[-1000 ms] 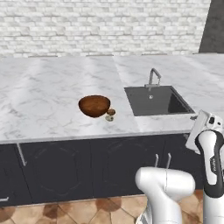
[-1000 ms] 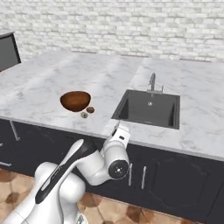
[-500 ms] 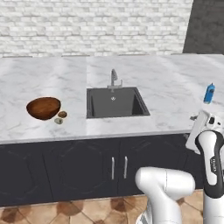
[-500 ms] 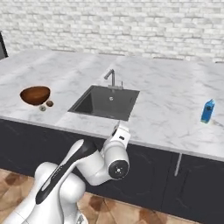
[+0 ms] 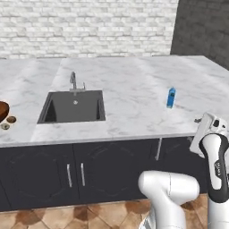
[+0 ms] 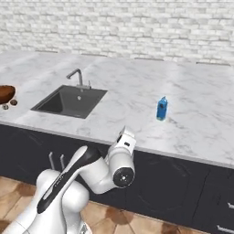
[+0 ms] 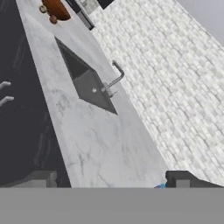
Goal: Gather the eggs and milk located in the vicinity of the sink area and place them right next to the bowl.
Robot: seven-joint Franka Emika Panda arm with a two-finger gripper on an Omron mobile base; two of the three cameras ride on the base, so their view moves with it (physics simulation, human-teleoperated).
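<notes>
The milk (image 5: 171, 97) stands upright on the marble surface (image 5: 134, 89), well to the right of the sink (image 5: 73, 106) and about halfway back from the front edge; in the right base view the carton (image 6: 161, 108) sits alone on open marble, apart from everything else. The sink has its faucet (image 5: 73, 81) at the back rim. Far to the left, at the frame edge, part of the bowl (image 5: 2, 110) shows with the two eggs (image 5: 9, 122) just beside it on the front side, one brownish and one paler; the right base view shows the bowl (image 6: 5, 93) and eggs (image 6: 10, 104) likewise close together, well apart from the sink. The arm is folded low in front of the dark cabinets (image 5: 80, 170), its hand above the surface edge. In the hand view the two tips of the tool (image 7: 113, 180) stand wide apart with nothing between them, so it is released; a sliver of blue shows by the right tip.
</notes>
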